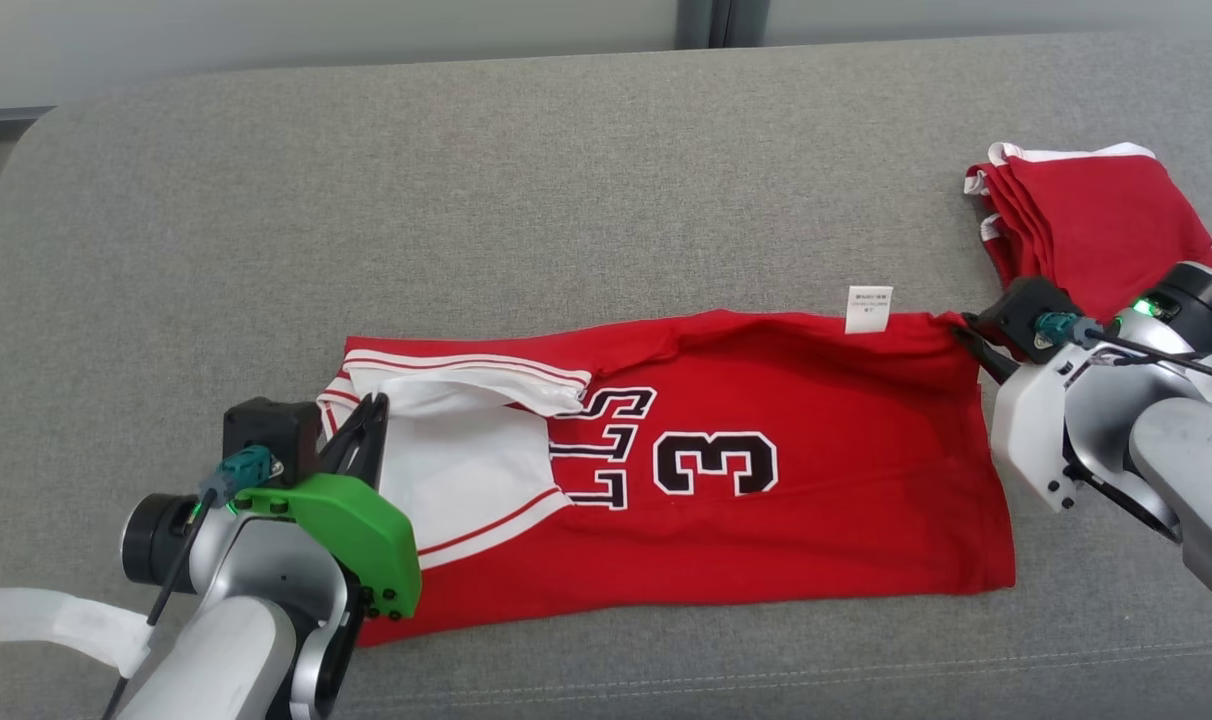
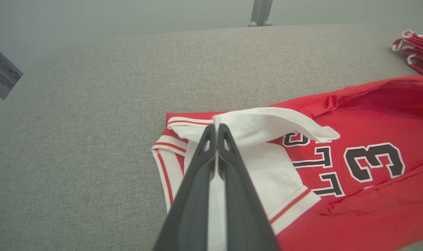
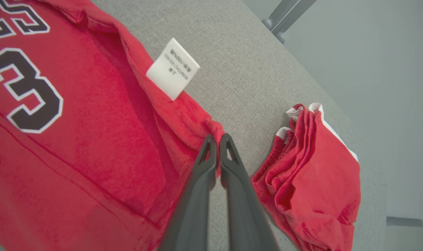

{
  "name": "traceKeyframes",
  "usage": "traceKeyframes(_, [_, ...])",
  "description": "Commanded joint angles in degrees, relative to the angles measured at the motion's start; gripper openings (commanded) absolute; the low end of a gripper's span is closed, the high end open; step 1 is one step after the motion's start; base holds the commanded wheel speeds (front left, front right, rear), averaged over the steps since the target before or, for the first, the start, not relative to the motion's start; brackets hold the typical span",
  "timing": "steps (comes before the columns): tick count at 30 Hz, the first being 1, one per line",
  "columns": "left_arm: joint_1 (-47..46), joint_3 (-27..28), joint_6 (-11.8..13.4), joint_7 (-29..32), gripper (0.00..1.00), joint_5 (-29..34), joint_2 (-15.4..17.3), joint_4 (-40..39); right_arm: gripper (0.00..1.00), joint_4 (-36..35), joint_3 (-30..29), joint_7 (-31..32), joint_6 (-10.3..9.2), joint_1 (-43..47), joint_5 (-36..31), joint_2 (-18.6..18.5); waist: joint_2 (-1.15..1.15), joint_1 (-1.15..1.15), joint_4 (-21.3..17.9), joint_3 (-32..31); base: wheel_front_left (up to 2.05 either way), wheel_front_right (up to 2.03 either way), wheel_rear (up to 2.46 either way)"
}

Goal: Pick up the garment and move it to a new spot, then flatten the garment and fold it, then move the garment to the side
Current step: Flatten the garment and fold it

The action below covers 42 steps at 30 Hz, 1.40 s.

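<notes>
Jaws on the left gripper (image 2: 216, 129) are pressed together on a fold of white sleeve fabric, raised off the cloth beneath. Those on the right gripper (image 3: 217, 139) are likewise pinched on the red hem corner, which bunches at their tips. Between the two grips lies the jersey (image 1: 766, 520), stretched lengthwise on the grey cushion (image 1: 566, 200) with number and lettering upward. Its far edge runs roughly from one set of jaws to the other, with a white care label (image 1: 869, 308) standing out just short of the right-hand tips. Beyond the right jaws, apart from the held corner, sits a folded red pile (image 1: 1086, 220). Assessment: flattening appears largely done and the fold is the step in hand. The next move calls for both arms to lift together and carry the held edge over toward the near edge, with equal tension so the cloth neither sags nor twists between them.
</notes>
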Motion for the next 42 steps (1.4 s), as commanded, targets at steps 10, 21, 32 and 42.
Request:
traceKeyframes(10, [6.0, 1.0, 3.9, 2.7, 0.0, -1.5, 2.0, -6.1, 0.0, 2.0, 14.5, -2.3, -0.11, -4.4, 3.9, -4.8, 0.0, 0.0, 0.5, -0.4, 0.0, 0.0, 0.0])
traceKeyframes(21, [10.8, 0.7, 5.6, 2.7, 0.0, -2.9, 1.6, -6.1, 0.0, 7.0, 20.3, -4.4, -0.11, -5.2, 8.1, -4.3, 0.0, 0.0, 1.1, -1.7, 0.0, 0.0, 0.0])
traceKeyframes(32, [15.0, 0.0, 6.9, 2.4, 1.0, -3.8, 1.4, -5.0, 1.0, 10.9, 19.6, -7.9, -0.11, -2.4, 12.1, -3.1, 0.0, 0.0, 0.4, -3.5, 0.0, 0.0, 0.0])
traceKeyframes(42, [17.0, -0.1, 8.7, 2.7, 1.0, -2.9, 3.1, -2.8, 1.0, 12.1, 12.7, -12.1, -0.11, 1.7, 12.4, -2.8, 0.0, 0.0, 0.0, -6.3, 0.0, 0.0, 0.0])
